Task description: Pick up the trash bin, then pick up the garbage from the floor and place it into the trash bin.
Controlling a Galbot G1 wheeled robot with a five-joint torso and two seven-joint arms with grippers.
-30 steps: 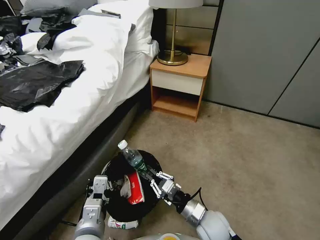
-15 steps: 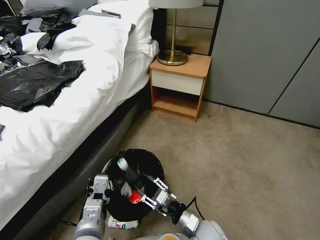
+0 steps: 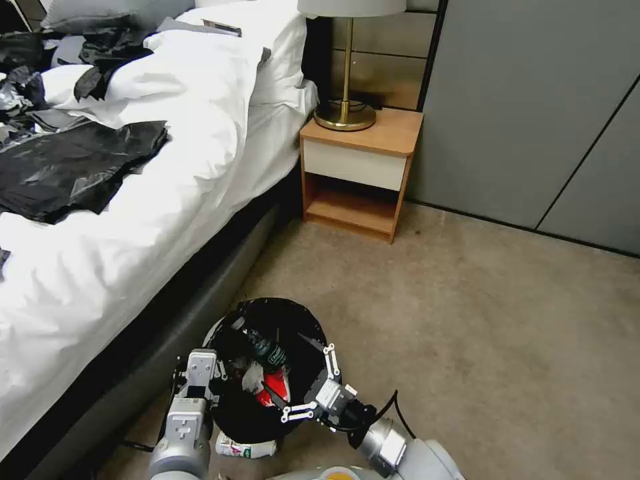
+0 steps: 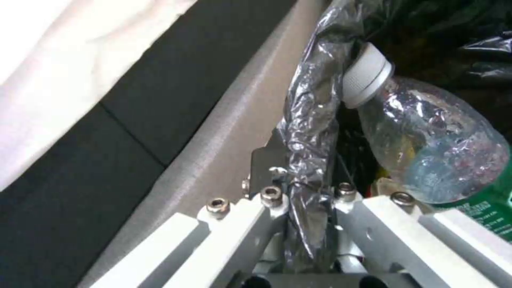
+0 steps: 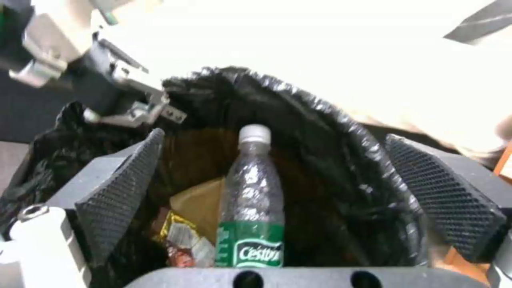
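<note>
A: The trash bin [image 3: 235,417] is sitting low in the head view, tight against the dark bed base [image 3: 133,373]; its white wall is mostly lying hidden under the black liner [image 3: 280,310], and the left gripper [image 3: 199,375] is clamping shut on that liner at the rim.

B: The wrist view is confirming it, plastic bunched between those fingers [image 4: 229,224]; the clear bottle [image 3: 265,349] is leaning inside with its cap up, green label half buried.

A: The right gripper [image 3: 315,381] is hovering at the bin's mouth, fingers spread wide and holding nothing; the meshed pads [image 5: 123,188] are flanking the bottle without touching.

B: Under the bottle a red-and-white packet [image 3: 275,387], a yellow wrapper [image 5: 173,234] and something tan are showing; the rest is too dark to tell.

A: A white can [image 3: 245,447] is lying on the beige carpet [image 3: 480,333] beside the bin, partly hidden by it.

B: Beyond, the white bedding [image 3: 167,167] is carrying black plastic sheets [image 3: 73,167]; a wooden nightstand [image 3: 360,173] is holding a brass lamp [image 3: 345,100] before grey wall panels [image 3: 533,107].
</note>
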